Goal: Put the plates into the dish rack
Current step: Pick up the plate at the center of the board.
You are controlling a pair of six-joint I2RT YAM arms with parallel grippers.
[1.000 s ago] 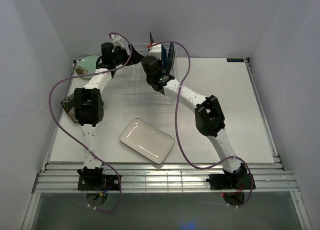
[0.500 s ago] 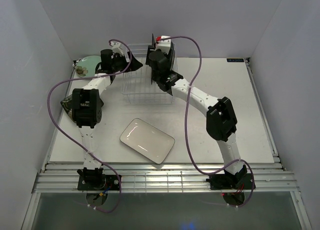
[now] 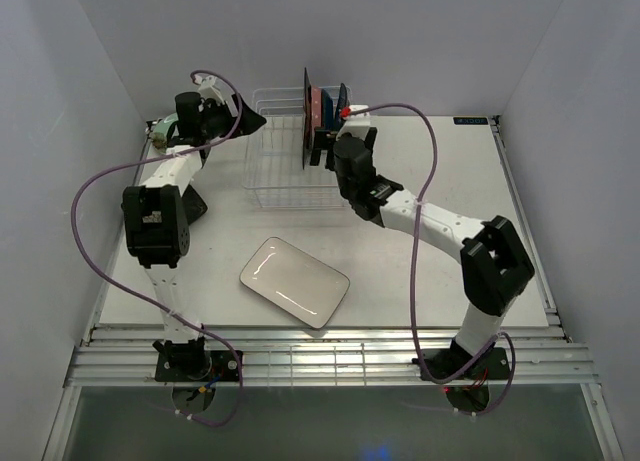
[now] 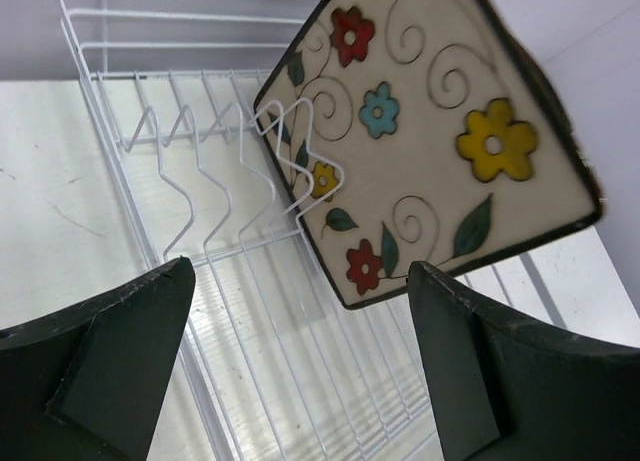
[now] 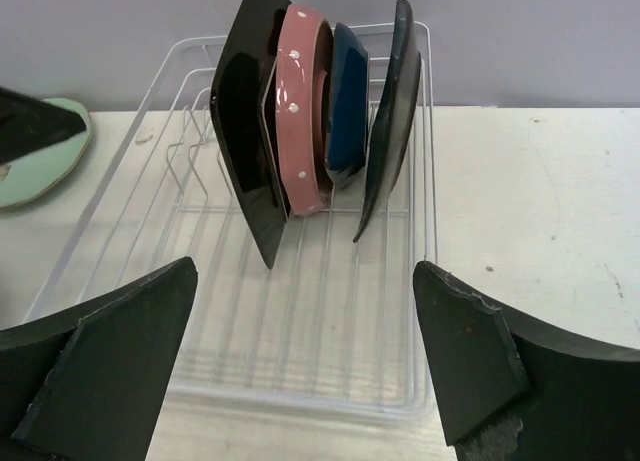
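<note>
Now that the right gripper [image 5: 305,271] has let go: its jaws stand wide apart with nothing between them, where a second ago they were clenched in among the plates at the rack's right end.
Right arm [image 3: 440,226]: drawn back a little at the right end of the dish rack [image 5: 330,341], with the gripper facing the standing plates but apart from them.
Plates in the rack: four stand on edge, close together at the far right end. They are a dark square plate [image 5: 245,131], a pink plate [image 5: 305,111], a dark blue plate [image 5: 347,111] and an outer dark plate [image 5: 395,111] that leans outward. Which one was just set down I cannot tell.
Floral plate [image 4: 430,141]: the dark square one, tilted at the rack's right end against the prongs [image 4: 210,171], with no finger touching it.
Left gripper [image 4: 300,271]: released and empty, swung further left than a second ago.
Outside the rack: the white rectangular plate [image 3: 293,281] lies flat on the table [image 3: 450,201]. The pale green plate [image 5: 35,176] sits beyond the rack's left end, partly hidden by the left arm [image 3: 150,221].
Meaning for the task: one more placement looks finished and both grippers are free, so at least two plates remain to be fetched. The floral plate's lean may need righting.
</note>
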